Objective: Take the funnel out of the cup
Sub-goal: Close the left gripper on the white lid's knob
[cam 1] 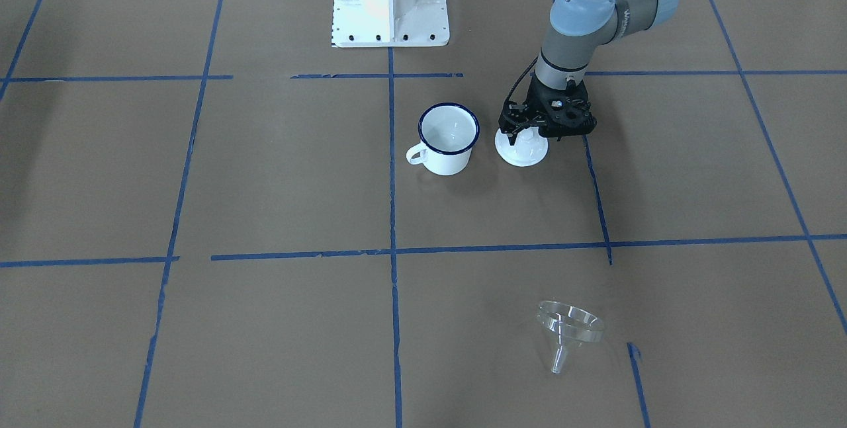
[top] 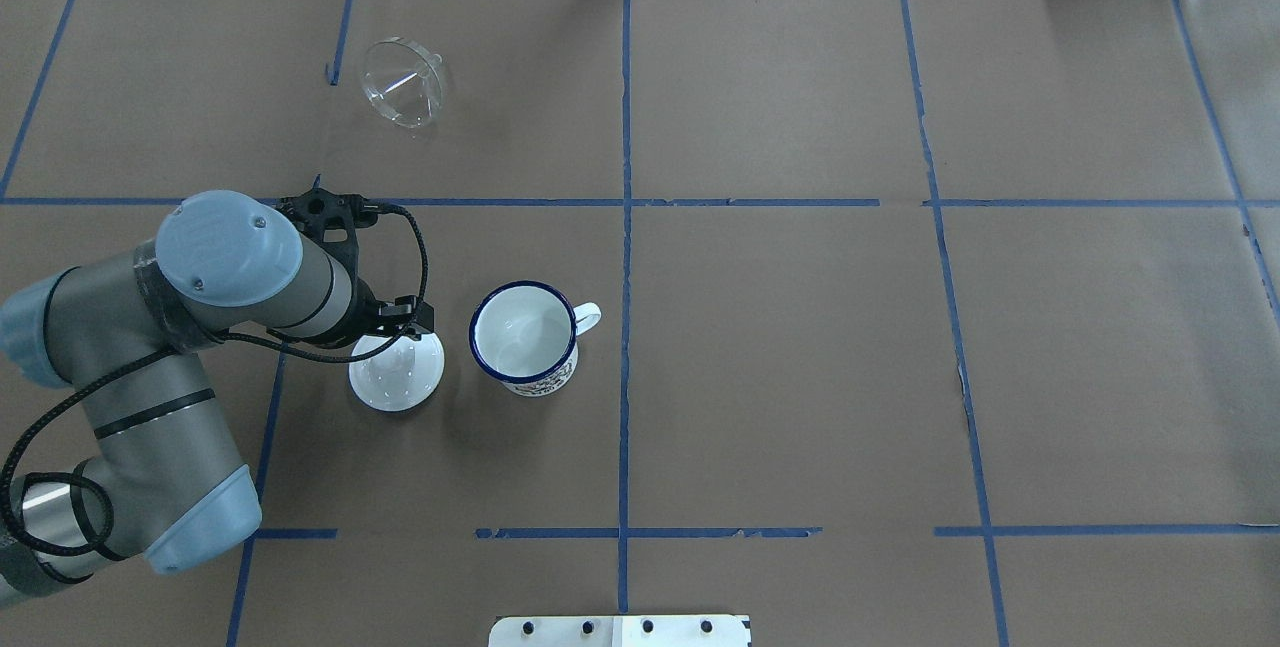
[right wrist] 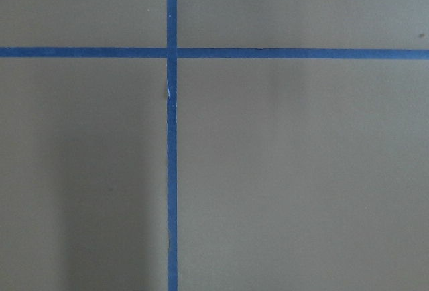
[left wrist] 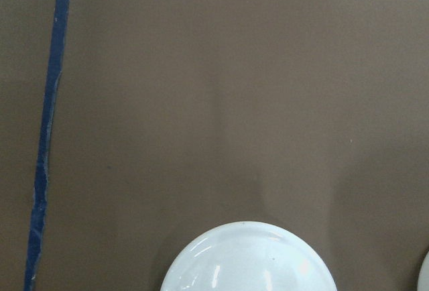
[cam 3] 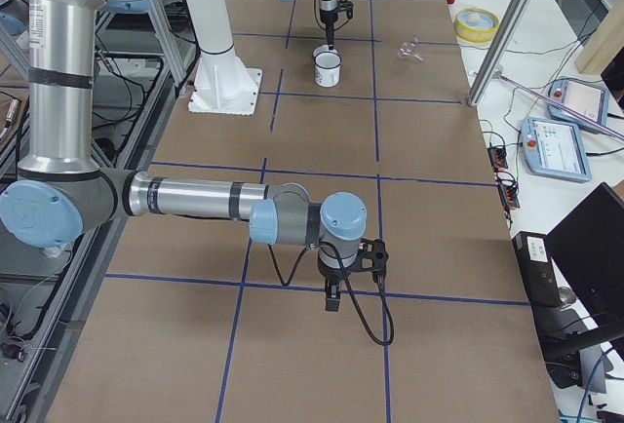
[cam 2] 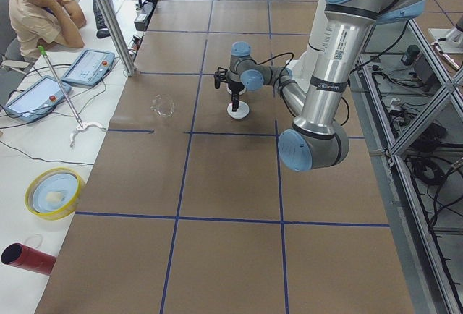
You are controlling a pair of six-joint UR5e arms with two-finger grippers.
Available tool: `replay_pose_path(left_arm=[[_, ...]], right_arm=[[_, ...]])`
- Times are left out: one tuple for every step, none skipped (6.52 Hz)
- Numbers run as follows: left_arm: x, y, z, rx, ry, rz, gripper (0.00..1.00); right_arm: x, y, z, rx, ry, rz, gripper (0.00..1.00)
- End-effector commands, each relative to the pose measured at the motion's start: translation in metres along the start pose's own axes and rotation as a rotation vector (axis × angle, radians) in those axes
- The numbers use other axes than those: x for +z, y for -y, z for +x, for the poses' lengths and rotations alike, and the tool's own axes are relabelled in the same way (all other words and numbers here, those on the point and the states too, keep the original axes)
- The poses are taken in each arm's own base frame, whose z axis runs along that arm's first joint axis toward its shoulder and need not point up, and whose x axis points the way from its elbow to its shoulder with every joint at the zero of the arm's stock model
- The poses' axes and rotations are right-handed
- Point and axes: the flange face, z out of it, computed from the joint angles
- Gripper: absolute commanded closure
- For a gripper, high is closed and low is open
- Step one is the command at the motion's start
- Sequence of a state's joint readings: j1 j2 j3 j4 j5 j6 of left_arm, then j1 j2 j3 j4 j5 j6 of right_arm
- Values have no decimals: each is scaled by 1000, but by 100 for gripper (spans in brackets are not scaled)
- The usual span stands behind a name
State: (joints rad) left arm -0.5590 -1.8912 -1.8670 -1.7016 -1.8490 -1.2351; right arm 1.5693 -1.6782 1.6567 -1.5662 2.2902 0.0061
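Note:
The clear funnel point(cam 1: 570, 325) lies on its side on the brown table, far from the cup and out of it; it also shows in the overhead view point(top: 403, 82). The white enamel cup point(cam 1: 448, 140) with a dark blue rim stands upright and looks empty point(top: 525, 337). My left gripper point(cam 1: 527, 133) hangs straight down over a round white knobbed lid point(cam 1: 523, 153) that sits beside the cup. Its fingers are at the knob, open and not closed on it. My right gripper point(cam 3: 333, 296) hangs over bare table far away; it is open.
The robot's white base plate point(cam 1: 390, 1) stands behind the cup. Blue tape lines grid the table. The lid's top edge shows in the left wrist view point(left wrist: 248, 261). A yellow-rimmed bowl point(cam 2: 52, 191) and a red tube point(cam 2: 25, 257) lie off the brown paper.

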Motion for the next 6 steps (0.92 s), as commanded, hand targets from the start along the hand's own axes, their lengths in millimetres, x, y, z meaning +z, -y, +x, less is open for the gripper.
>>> replay_pose_path(left_arm=[[6,1,4,-7,5,-6,5],[10,1,3,-6,11,-9,5],[8,1,7,-6,5,-7,5],[6,1,9,-6,1,-7,5],[5,2,12,-6,-3,-5,5],[5,1,12,-6,-5,-6,5]], right_arm=[[0,0,0,0,0,0,0],[0,0,0,0,0,0,0],[0,0,0,0,0,0,0],[0,0,0,0,0,0,0],[0,0,0,0,0,0,0],[0,0,0,0,0,0,0]])
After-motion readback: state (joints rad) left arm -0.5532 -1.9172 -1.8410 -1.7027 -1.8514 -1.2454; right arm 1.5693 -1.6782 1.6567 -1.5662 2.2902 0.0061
